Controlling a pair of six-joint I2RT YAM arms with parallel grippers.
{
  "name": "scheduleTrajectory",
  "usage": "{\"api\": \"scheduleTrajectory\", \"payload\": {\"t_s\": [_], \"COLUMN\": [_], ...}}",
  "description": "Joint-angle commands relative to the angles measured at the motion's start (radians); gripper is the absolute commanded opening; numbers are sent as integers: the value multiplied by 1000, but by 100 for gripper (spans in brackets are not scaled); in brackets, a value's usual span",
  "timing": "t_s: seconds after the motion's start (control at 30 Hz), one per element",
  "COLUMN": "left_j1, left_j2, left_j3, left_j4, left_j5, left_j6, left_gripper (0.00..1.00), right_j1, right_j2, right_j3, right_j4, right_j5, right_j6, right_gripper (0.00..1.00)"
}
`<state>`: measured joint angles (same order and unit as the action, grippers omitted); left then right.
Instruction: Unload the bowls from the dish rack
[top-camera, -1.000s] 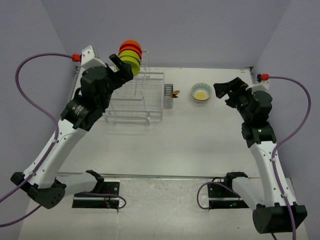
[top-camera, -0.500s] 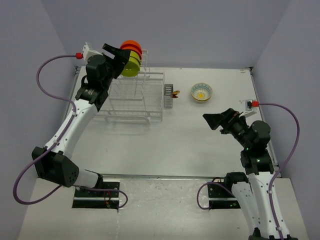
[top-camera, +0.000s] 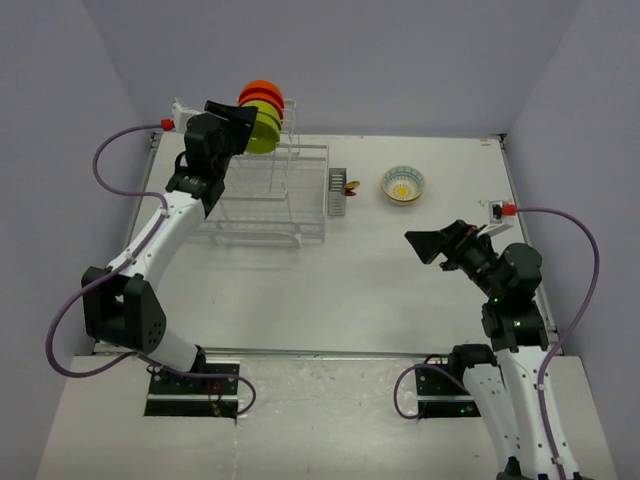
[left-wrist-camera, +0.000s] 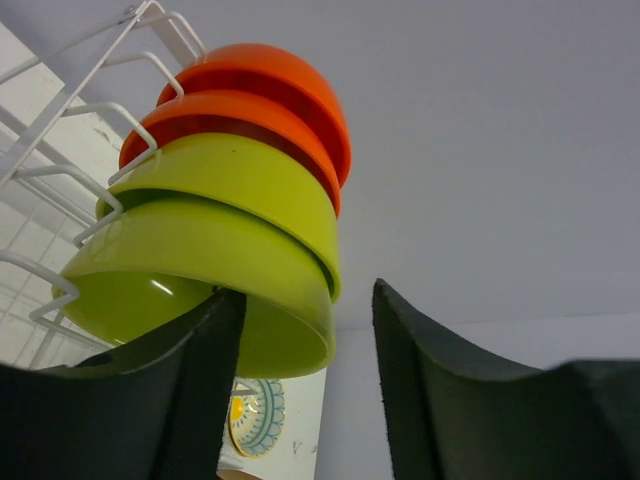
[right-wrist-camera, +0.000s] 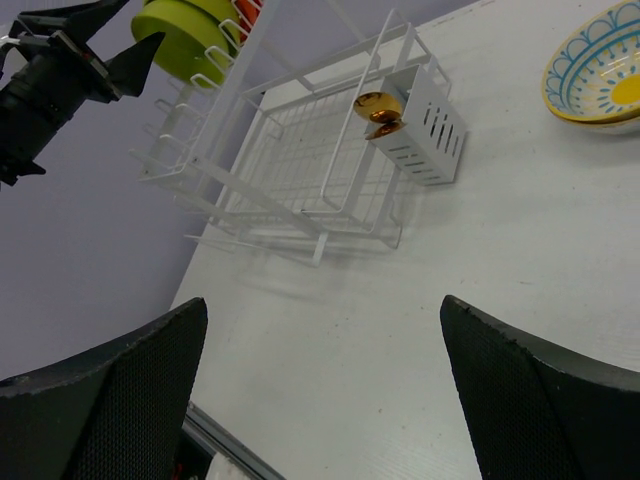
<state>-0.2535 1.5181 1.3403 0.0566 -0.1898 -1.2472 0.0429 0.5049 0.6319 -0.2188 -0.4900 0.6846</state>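
Two orange bowls (top-camera: 262, 92) and two lime-green bowls (top-camera: 266, 130) stand on edge in the upper tier of the white wire dish rack (top-camera: 270, 195). My left gripper (top-camera: 245, 122) is up at the stack. In the left wrist view its jaws (left-wrist-camera: 308, 292) straddle the rim of the front lime-green bowl (left-wrist-camera: 200, 270). One finger (left-wrist-camera: 200, 380) lies against the bowl's hollow and the other (left-wrist-camera: 430, 380) stands apart from it. A pale flower-patterned bowl (top-camera: 402, 184) rests on the table. My right gripper (top-camera: 425, 245) hangs open over the table, nothing in it.
A white cutlery basket (right-wrist-camera: 430, 140) with a gold utensil (right-wrist-camera: 378, 108) hangs on the rack's right end. The rack's lower tier (right-wrist-camera: 320, 170) holds no bowls. The purple back wall stands close behind the rack. A metal strip marks the table's near edge (top-camera: 320, 352).
My left arm has come across and down to the stack and its jaws have narrowed around the front lime-green bowl's rim. The right arm pulled back from the patterned bowl, then held still.
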Motion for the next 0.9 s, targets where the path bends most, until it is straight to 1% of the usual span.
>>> {"api": "scheduleTrajectory", "payload": {"t_s": [0.0,0.03,0.07,0.17,0.2,0.3,0.37,0.4,0.5,0.53,0.63,0.77,0.87], "left_j1": [10,10,10,10,10,10,10,10,0,-3,-15,-23,-50], "left_j2": [11,16,20,22,19,16,14,13,-10,-27,-47,-61,-94], "left_j3": [-21,-21,-23,-46,-59,-70,-70,-64,-73,-81,-95,-73,-79], "left_j4": [87,88,88,98,101,115,127,127,143,176,252,288,307], "left_j5": [-31,-30,-31,-37,-42,-51,-36,-22,-7,-10,-2,21,4], "left_j6": [-35,-35,-40,-58,-66,-77,-72,-70,-64,-60,-9,54,103], "left_gripper": [50,46,36,30,29,18,3,0,0,0,0,0,0], "right_j1": [-3,-2,-3,-1,-3,-1,-3,-3,-3,-3,-1,-3,-3], "right_j2": [21,26,27,30,30,37,37,37,40,43,44,38,35], "right_j3": [15,14,12,14,14,17,15,15,14,15,23,32,35], "right_j4": [12,13,13,18,19,15,12,12,15,16,16,10,12], "right_j5": [-2,-4,-1,11,14,30,37,42,51,53,56,60,65], "right_j6": [-34,-34,-36,-40,-45,-56,-59,-62,-62,-63,-62,-60,-57], "right_gripper": [99,99,99,99,99,99,99,99,99,99,99,99,99]}}
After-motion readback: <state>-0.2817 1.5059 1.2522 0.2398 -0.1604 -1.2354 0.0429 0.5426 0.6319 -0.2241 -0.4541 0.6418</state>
